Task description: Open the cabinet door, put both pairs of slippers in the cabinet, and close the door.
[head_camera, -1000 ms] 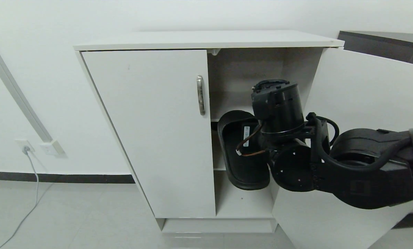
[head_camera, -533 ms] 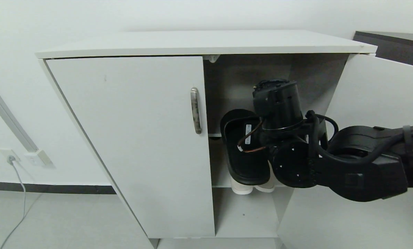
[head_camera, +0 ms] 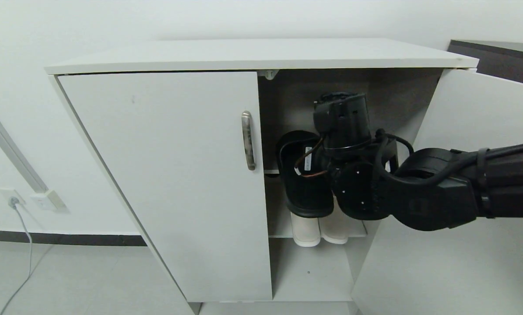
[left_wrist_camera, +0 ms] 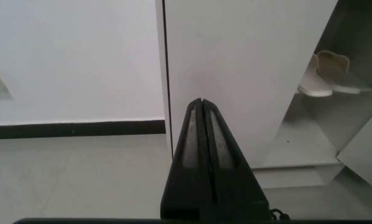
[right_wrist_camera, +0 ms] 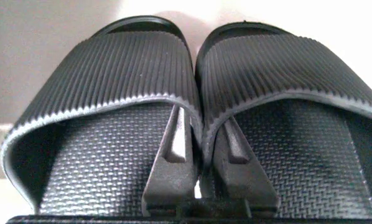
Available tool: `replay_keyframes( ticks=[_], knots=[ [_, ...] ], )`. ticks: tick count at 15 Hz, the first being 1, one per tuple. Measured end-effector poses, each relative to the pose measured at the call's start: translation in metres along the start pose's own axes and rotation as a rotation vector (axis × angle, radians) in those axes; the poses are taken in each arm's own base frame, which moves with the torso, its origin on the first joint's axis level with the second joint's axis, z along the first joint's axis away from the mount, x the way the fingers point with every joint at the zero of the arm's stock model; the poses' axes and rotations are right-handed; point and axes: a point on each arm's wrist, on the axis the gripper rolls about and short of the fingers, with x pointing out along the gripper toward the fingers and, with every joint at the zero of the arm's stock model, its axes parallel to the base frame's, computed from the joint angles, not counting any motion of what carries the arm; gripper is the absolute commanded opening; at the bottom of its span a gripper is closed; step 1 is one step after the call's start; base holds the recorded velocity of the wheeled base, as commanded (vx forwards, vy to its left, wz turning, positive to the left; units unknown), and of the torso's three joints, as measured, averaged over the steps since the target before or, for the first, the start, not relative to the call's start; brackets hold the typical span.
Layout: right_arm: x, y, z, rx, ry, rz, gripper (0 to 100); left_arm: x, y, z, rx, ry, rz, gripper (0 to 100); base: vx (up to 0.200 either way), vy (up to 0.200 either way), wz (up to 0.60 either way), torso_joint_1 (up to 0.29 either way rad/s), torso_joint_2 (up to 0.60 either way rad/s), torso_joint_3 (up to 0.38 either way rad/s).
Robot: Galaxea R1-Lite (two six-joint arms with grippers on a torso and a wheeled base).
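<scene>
— Right gripper [right_wrist_camera: 201, 146], what did it have?
— I saw its fingers closed almost fully. They were tucked under the straps of the pair of black slippers [head_camera: 306, 188] and pinched the two inner strap walls together. The pair was held roughly level in the open right half of the cabinet [head_camera: 252, 54], just above the white slippers [head_camera: 318, 229] lying on a shelf.
— And the doors?
— Right door [head_camera: 462, 131] stood open, left door [head_camera: 169, 175] was closed.
— Left gripper [left_wrist_camera: 201, 112]?
— Fingers pressed together, holding nothing, low near the closed left door.
</scene>
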Motion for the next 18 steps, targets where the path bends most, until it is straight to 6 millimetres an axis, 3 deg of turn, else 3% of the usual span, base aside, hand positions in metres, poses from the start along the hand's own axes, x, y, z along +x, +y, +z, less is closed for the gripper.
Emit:
replay_keyframes(
  ticks=[7, 18],
  knots=[
    [0.050, -0.001, 0.007, 0.007, -0.027, -0.031, 0, 0.000, 0.000, 0.000, -0.001, -0.001, 0.002, 0, 0.000, 0.000, 0.00, 0.000, 0.00, 0.000],
    [0.072, -0.004, 0.021, 0.009, -0.028, -0.039, 0, 0.000, 0.000, 0.000, -0.003, 0.000, 0.001, 0, 0.000, 0.000, 0.00, 0.000, 0.00, 0.000]
  ],
)
